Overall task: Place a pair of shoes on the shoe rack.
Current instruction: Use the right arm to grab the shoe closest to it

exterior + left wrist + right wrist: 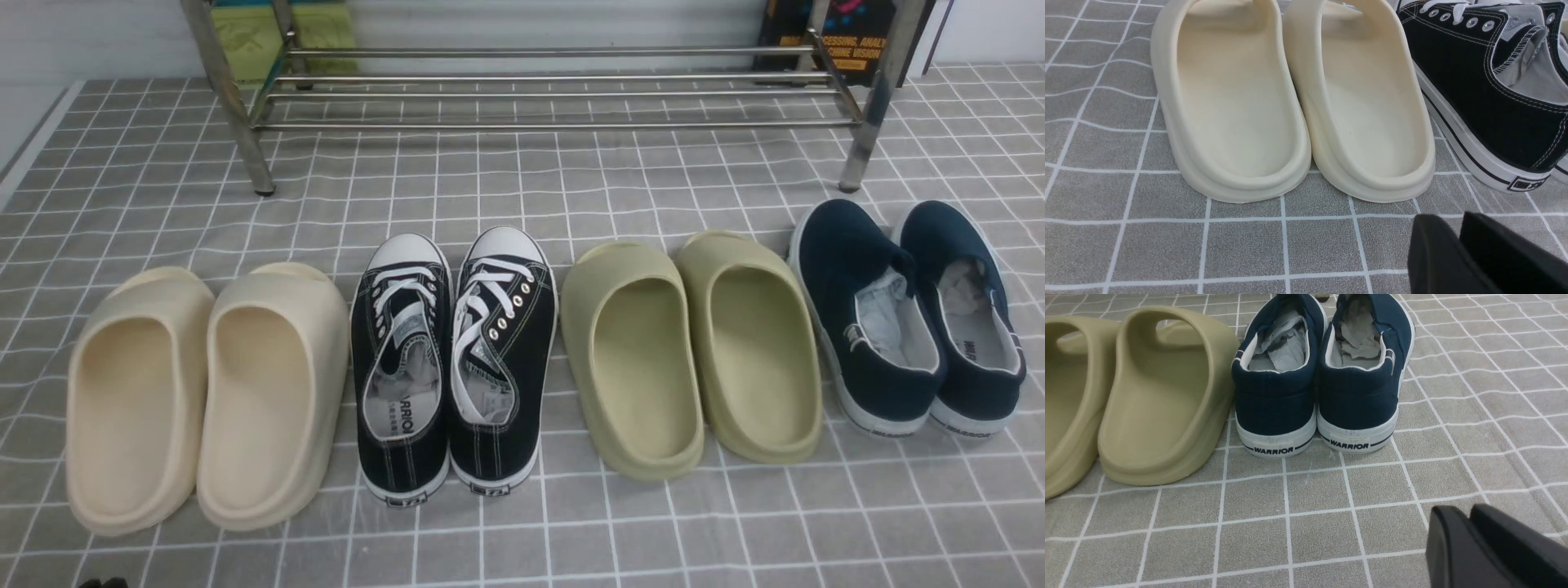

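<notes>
Ahead of me, from eleven to one o'clock, stands the shoe rack, its silver bars bare of shoes; that is where the pair must end up.

The navy slip-ons lie side by side on the checked cloth at about two o'clock, toes toward the rack, the nearer one close against the green clogs.

Smallest of all, my own tips: my left gripper is slightly open with nothing in it, and my right gripper looks drawn together to a narrow gap at most, also empty.

I judge the step in hand to be the approach to the slip-ons, best done with my right arm. I should spread the jaws well before lowering, straddle a heel wall squarely, and keep off the clogs. The paper stuffing could foul a fingertip, so a shallow bite seems wise; then lift level, clear of the front bar.
</notes>
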Controlling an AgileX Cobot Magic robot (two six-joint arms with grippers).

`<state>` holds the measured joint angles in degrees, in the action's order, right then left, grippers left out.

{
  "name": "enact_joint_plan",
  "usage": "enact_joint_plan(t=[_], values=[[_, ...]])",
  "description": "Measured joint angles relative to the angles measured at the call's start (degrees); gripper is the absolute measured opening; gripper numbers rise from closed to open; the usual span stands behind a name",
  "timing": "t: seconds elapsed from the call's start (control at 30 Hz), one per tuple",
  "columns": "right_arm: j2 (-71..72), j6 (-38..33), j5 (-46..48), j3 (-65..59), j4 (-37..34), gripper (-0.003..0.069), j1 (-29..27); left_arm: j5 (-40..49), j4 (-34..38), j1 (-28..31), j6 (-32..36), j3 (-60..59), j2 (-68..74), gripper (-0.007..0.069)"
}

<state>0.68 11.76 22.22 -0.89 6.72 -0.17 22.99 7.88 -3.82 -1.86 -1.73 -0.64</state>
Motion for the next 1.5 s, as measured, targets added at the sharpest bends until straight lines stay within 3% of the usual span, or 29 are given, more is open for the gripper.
enact_joint_plan(t=[0.33, 0.47, 0.57, 0.7, 0.73, 0.77, 0.9, 1.0, 1.17, 1.2, 1.27, 1.37, 1.5], values=[[0.0, 0.0, -0.93, -0.08, 0.0, 0.0111, 0.0, 0.0, 0.0, 0.0, 0.0, 0.0, 0.0, 0.0115], [0.0, 0.0, -10.87, -0.66, -0.42, 0.0112, 0.0, 0.0, 0.0, 0.0, 0.0, 0.0, 0.0, 0.0116], [0.0, 0.0, -37.26, -0.66, 0.11, 0.0115, 0.0, 0.0, 0.0, 0.0, 0.0, 0.0, 0.0, 0.0118], [0.0, 0.0, -61.92, -0.66, 2.09, 0.0121, 0.0, 0.0, 0.0, 0.0, 0.0, 0.0, 0.0, 0.0124], [0.0, 0.0, -61.92, -0.66, 2.09, 0.0121, 0.0, 0.0, 0.0, 0.0, 0.0, 0.0, 0.0, 0.0124], [0.0, 0.0, -74.45, -0.66, 3.43, 0.0125, 0.0, 0.0, 0.0, 0.0, 0.0, 0.0, 0.0, 0.0125], [0.13, -0.05, -84.85, -0.6, 5.85, 0.0129, 0.0, 0.0, 0.0, 0.0, 0.0, 0.0, 0.0, 0.0128], [0.36, 1.87, -76.47, -0.6, 10.87, 0.0132, 0.11, 0.0, 0.0, 0.0, 0.0, 0.0, 0.0, 0.0128], [0.36, 16.09, -44.54, -0.6, 24.69, 0.0141, 0.11, 0.0, 0.0, 0.0, 0.0, 0.0, 0.0, 0.0134], [0.36, 17.57, -43.4, -0.6, 25.48, 0.0142, 0.11, 0.0, 0.0, 0.0, 0.0, 0.0, 0.0, 0.0134], [0.36, 26.0, -31.95, -0.65, 29.36, 0.0144, 0.11, 0.0, 0.0, 0.0, 0.0, 0.0, 0.0, 0.0134], [0.36, 33.54, -25.44, -0.65, 32.6, 0.0145, 0.11, 0.0, 0.0, 0.0, 0.0, 0.0, 0.0, 0.0134], [0.36, 38.63, -23.28, -0.65, 36.38, 0.0149, 0.11, 0.0, 0.0, 0.0, 0.0, 0.0, 0.0, 0.0135]])
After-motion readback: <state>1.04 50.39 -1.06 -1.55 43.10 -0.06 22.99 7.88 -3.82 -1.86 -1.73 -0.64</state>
